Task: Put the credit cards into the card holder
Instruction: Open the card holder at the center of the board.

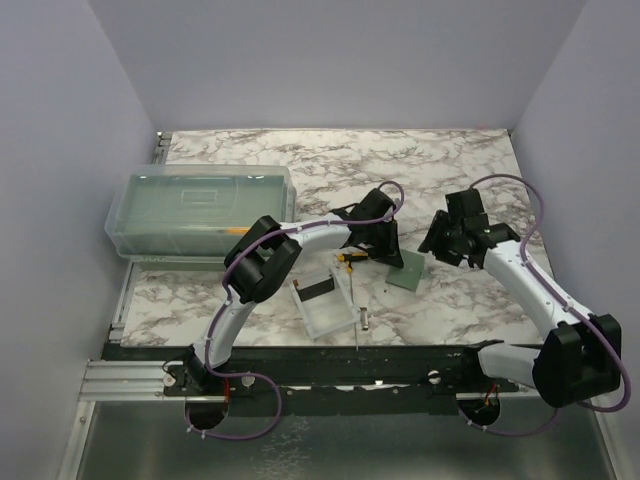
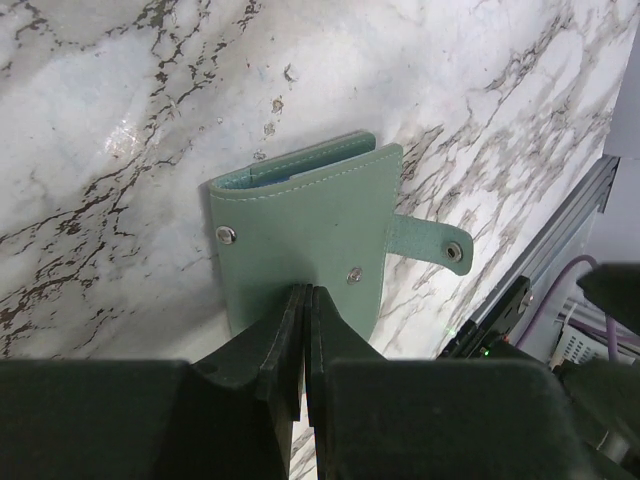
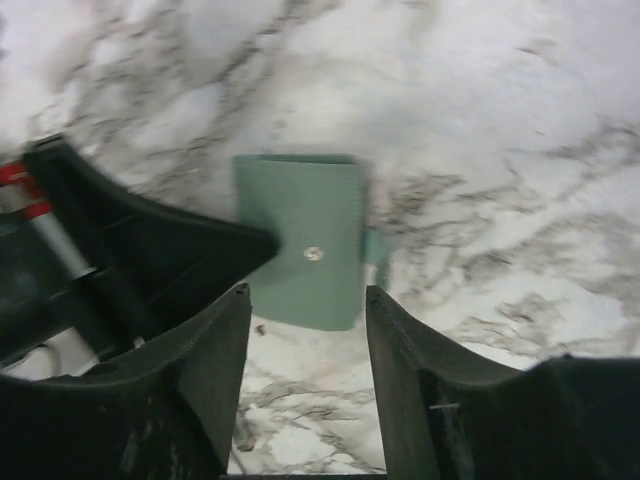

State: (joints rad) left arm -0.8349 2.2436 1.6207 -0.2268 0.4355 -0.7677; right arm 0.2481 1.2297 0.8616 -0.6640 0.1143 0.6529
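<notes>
Top view: the card holder lies folded on the counter, right of centre, between the left end effector and the right end effector.

Left wrist: jaws pressed together, empty, at the holder's lower edge.

Right wrist: jaws wide apart, empty.

The holder likely needs opening next, by lifting its flap.

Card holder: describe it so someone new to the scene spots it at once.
On the marble table, look just right of centre in the top view. The card holder is the flat sage-green folded wallet lying there, at the tip of the left gripper. Unlike the clear tray nearby, it is opaque green with metal snaps and a strap tab.
</notes>
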